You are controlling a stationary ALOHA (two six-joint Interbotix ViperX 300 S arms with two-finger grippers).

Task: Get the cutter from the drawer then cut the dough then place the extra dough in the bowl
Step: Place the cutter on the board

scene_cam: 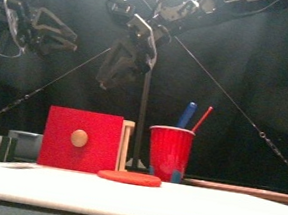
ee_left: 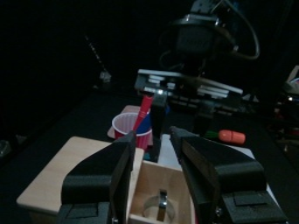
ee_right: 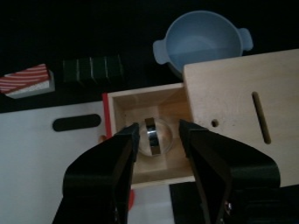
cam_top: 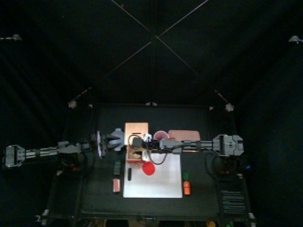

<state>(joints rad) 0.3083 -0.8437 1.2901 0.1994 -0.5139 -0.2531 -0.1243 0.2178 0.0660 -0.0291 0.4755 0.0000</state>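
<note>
The pale wooden box (ee_right: 239, 92) has its red-fronted drawer (scene_cam: 82, 139) pulled open. The round metal cutter (ee_right: 156, 138) lies inside the drawer, also seen from the left wrist as the cutter (ee_left: 163, 203). My right gripper (ee_right: 158, 144) hangs open just above the drawer, one jaw on each side of the cutter. My left gripper (ee_left: 162, 166) is open above the box, holding nothing. A flat red dough disc (scene_cam: 129, 177) lies on the white cutting board (scene_cam: 147, 203). The blue-grey bowl (ee_right: 205, 39) stands beside the box.
A red cup (scene_cam: 169, 151) with a blue and a red toy knife stands right of the drawer. A dark green sushi roll (ee_right: 91, 66) and a red-and-white toy food (ee_right: 26, 80) lie beside the box. An orange toy (ee_left: 232, 136) rests on the table.
</note>
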